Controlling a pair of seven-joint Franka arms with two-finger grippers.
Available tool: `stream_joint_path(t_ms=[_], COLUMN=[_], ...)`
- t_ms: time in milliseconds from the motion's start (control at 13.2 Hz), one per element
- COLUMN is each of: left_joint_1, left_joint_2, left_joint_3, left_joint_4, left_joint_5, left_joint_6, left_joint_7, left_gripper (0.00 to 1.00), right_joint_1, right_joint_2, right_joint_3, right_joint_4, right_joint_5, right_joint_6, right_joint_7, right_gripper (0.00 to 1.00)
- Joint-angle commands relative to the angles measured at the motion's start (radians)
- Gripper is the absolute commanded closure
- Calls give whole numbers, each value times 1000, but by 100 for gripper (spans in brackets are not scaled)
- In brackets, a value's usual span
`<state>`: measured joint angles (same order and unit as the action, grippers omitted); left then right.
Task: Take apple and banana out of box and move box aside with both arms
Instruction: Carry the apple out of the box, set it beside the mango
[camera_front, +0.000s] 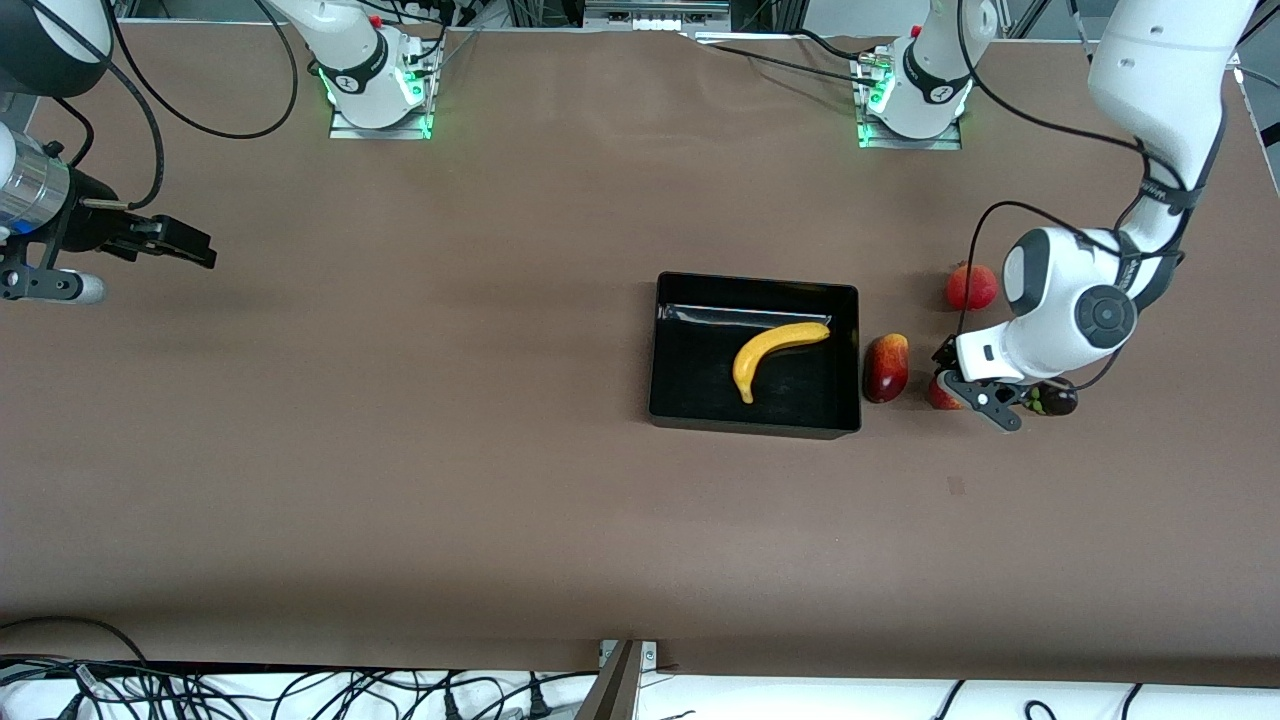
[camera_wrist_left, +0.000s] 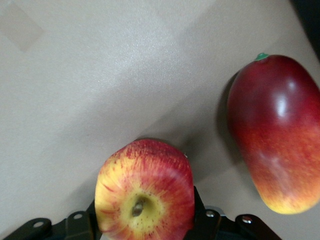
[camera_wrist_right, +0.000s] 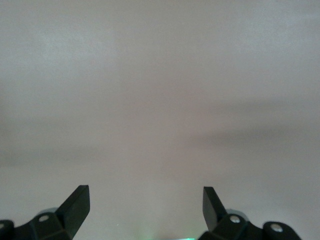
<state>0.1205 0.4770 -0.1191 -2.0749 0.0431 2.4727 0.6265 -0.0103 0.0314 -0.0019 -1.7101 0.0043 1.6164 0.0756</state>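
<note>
The yellow banana lies inside the black box in the middle of the table. The small red apple with yellow patches sits between the fingers of my left gripper, beside the box toward the left arm's end. In the left wrist view the apple fills the gap of the left gripper, whose jaws press on both its sides. My right gripper is open and empty above bare table at the right arm's end; its fingers stand wide apart on the right gripper.
An elongated dark-red fruit lies between the box and the apple, also seen in the left wrist view. A red pomegranate lies farther from the front camera. A dark purple fruit lies under the left wrist.
</note>
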Motion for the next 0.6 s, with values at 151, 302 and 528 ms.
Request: stream_joint_path(t_ms=[151, 302, 528], left_joint_1=[8, 4, -80], left_joint_2=[-32, -131, -231], left_joint_3=[-1, -28, -60], left_joint_4=[16, 39, 56], left_joint_5=[3, -38, -126], left_joint_6=[-21, -212, -296], left_joint_7=[5, 9, -13], left_gripper=[0, 0, 0], right_joint_1=[-11, -11, -11], right_joint_2=[-1, -1, -1], right_joint_3=[5, 5, 3], right_joint_4=[9, 9, 4], right_joint_5=[22, 22, 22], right_joint_6=[-13, -13, -15], right_joint_7=[-8, -8, -10], right_gripper=[0, 0, 0])
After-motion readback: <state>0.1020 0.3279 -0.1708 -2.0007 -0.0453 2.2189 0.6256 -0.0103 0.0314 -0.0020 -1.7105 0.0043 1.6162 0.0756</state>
